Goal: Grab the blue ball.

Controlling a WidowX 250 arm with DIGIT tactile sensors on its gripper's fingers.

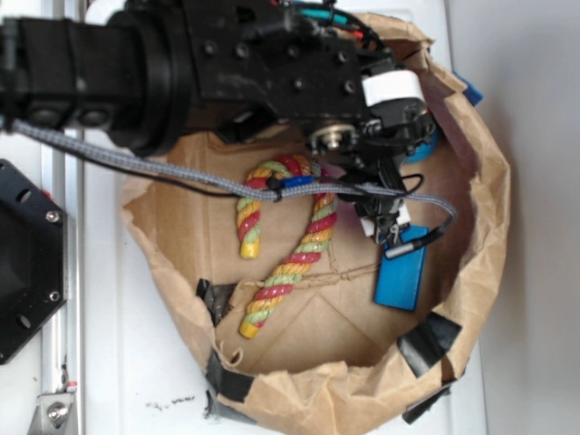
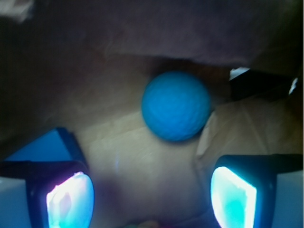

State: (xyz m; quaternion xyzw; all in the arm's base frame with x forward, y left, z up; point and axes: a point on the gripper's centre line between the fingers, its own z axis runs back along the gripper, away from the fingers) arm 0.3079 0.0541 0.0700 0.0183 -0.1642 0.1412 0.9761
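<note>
Hovering inside the paper bag (image 1: 489, 208), my hand (image 2: 152, 190) spread wide and empty; blue ball (image 2: 176, 106) lies ahead on the bag floor, centred between my fingers (image 2: 232, 194), untouched; approach isn't done yet, closing and lifting remain too.

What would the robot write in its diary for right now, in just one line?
phase: approach | target: blue ball, free on paper bag floor | end effector: open, ball ahead between fingers, no contact | nearby: blue block, rope toy
</note>
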